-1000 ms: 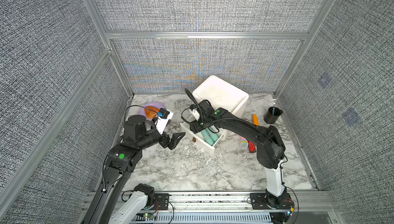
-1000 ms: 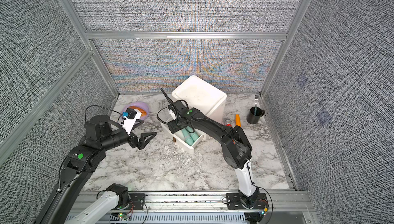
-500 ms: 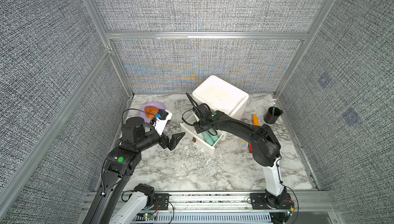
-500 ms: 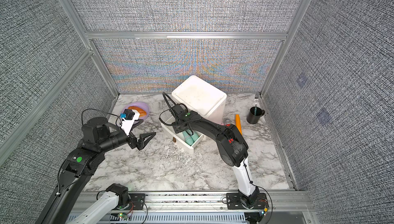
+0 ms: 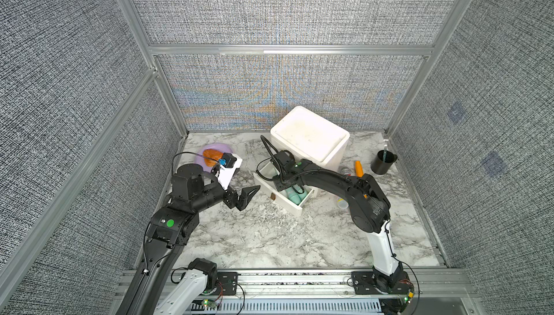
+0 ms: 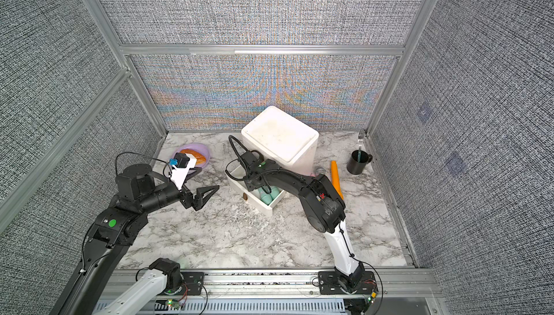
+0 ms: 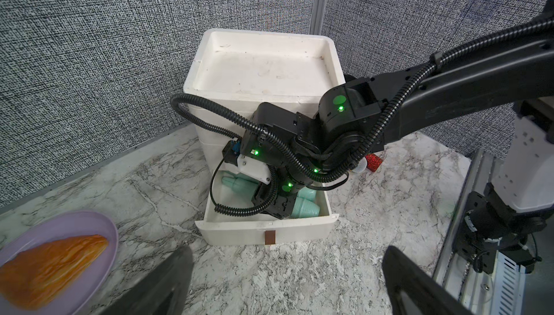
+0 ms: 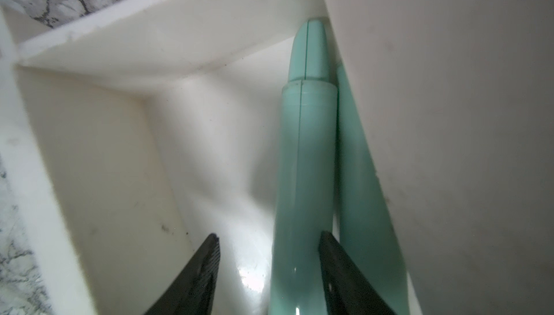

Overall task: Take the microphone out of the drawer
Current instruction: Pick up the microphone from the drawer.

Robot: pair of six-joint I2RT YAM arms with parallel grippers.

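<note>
Drawer (image 7: 239, 234) stands open, right gripper (image 8: 266, 238) inside it half-open and empty beside teal items (image 8: 302, 163); left gripper (image 5: 246, 197) hangs wide open, empty; red item (image 7: 373, 161) lies on the table (image 5: 269, 238) beside the cabinet (image 5: 308, 132).

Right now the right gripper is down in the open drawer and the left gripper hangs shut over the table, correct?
No. The left gripper hangs open over the table, clear in both top views; the right gripper is down in the open drawer.

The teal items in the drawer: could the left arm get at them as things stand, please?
Probably not: the right gripper occupies the open drawer right over the teal items; the left gripper hovers open outside.
</note>
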